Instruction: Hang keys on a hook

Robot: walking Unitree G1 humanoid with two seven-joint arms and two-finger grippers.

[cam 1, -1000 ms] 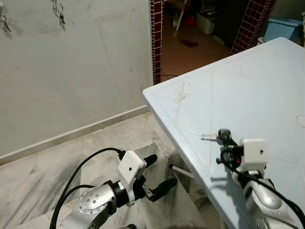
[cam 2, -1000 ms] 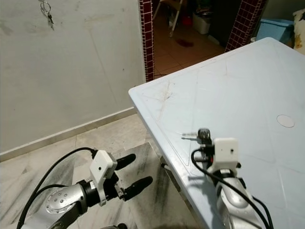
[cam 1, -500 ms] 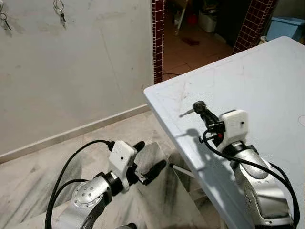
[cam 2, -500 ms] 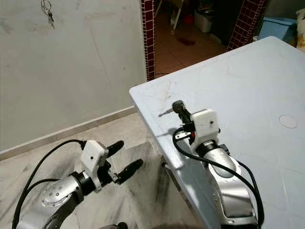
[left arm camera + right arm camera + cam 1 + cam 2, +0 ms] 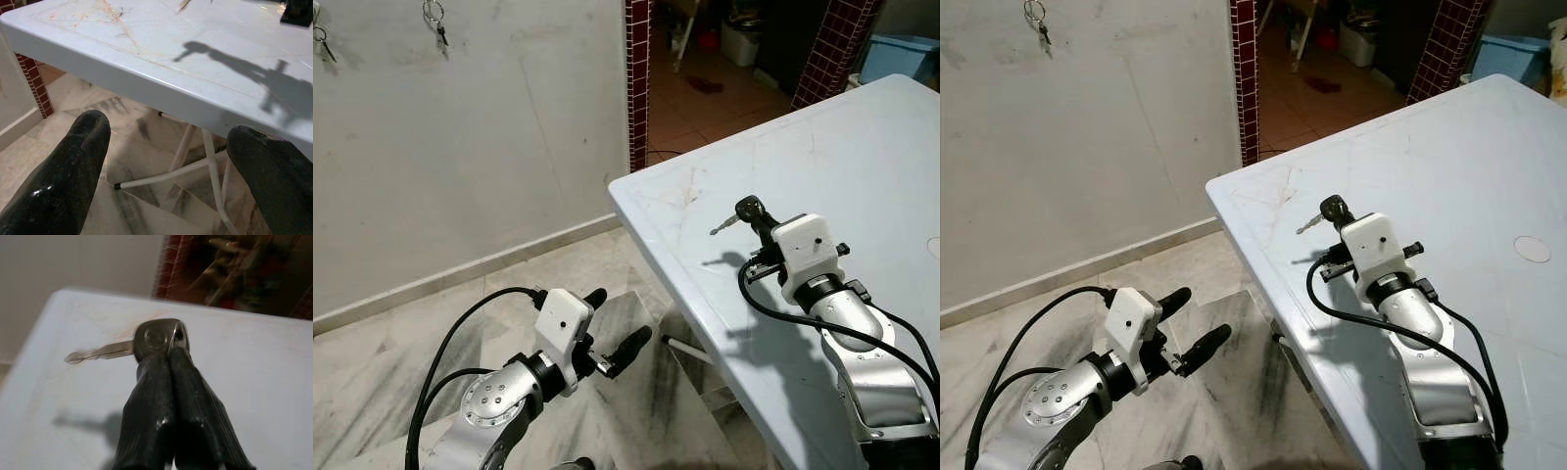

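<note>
**Clerk:** Item one, the key [image 5: 146,339]. Where is it, and how is it held?

**Keeper:** Above the table [image 5: 862,147], near its corner and clear of the top; its shadow lies on the surface beneath. The right gripper [image 5: 168,352] is clenched on the dark head, fingers [image 5: 146,396] pressed together, the blade sticking out sideways. Held by the head, I judge, so the ring end can be offered to a hook.

**Clerk:** Item two, the other arm?

**Keeper:** The left gripper [image 5: 617,323] hangs low beside the table's corner, over the marble floor [image 5: 391,372], fingers spread and empty. Idle, it seems, and kept out of the way.

**Clerk:** Item three, the destination?

**Keeper:** On the wall [image 5: 489,127], well apart from the table, high up, a ring of keys [image 5: 434,20] already hangs. A second set [image 5: 321,41] hangs further from the table, cut by the frame edge.

**Clerk:** Anything unconfirmed?

**Keeper:** The hooks themselves are too small to make out. Whether the held key carries a ring is hidden by the fingers. The room beyond the brick pillar [image 5: 635,78] is dim and its contents are unclear.
</note>
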